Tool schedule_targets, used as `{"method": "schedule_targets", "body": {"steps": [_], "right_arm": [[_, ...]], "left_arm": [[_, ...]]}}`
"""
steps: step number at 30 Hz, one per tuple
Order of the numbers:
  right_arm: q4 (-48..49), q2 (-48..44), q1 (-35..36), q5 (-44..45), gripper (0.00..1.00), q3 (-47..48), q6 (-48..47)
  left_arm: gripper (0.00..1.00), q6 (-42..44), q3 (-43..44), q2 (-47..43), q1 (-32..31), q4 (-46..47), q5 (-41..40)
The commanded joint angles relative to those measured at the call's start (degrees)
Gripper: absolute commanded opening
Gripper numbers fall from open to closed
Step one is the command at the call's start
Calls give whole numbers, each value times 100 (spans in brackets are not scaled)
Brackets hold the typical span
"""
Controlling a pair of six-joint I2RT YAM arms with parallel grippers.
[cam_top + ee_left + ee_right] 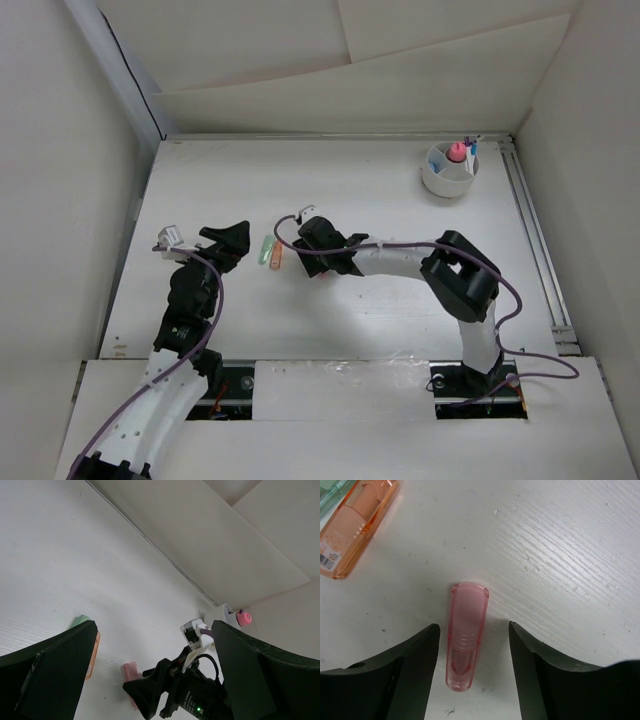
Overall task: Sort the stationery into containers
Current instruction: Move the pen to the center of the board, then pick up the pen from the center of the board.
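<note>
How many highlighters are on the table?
3. Pink lies between the right gripper's open fingers; orange and green lie side by side just left of it. More may be hidden under the arms.

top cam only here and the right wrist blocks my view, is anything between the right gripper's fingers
observer: yes, a pink highlighter lies flat on the table between the open jaws of the right gripper, with a gap on each side.
operator: lined up with it
observer: roughly. Its long axis runs along the jaws, and it sits a little off centre between them.
operator: left arm holding anything
observer: no, the left gripper is open with nothing between its jaws.
</note>
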Motion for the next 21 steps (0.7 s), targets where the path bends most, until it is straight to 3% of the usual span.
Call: {"method": "schedule_targets", "body": {"steps": [1,9,16,21], "right_arm": [[-319,-139,5,-209,64,340,-376],[-504,256,-259,-816,59,859,-534],[-565,380,-320,-817,52,973,-534],[-627,485,-320,-764,52,1088,-596]], "left_arm": [[100,-15,172,17,-3,205,41],[100,-15,172,-36,-3,205,41],[100,-15,172,-36,-3,205,41],[100,-15,172,-36,-3,205,41]]}}
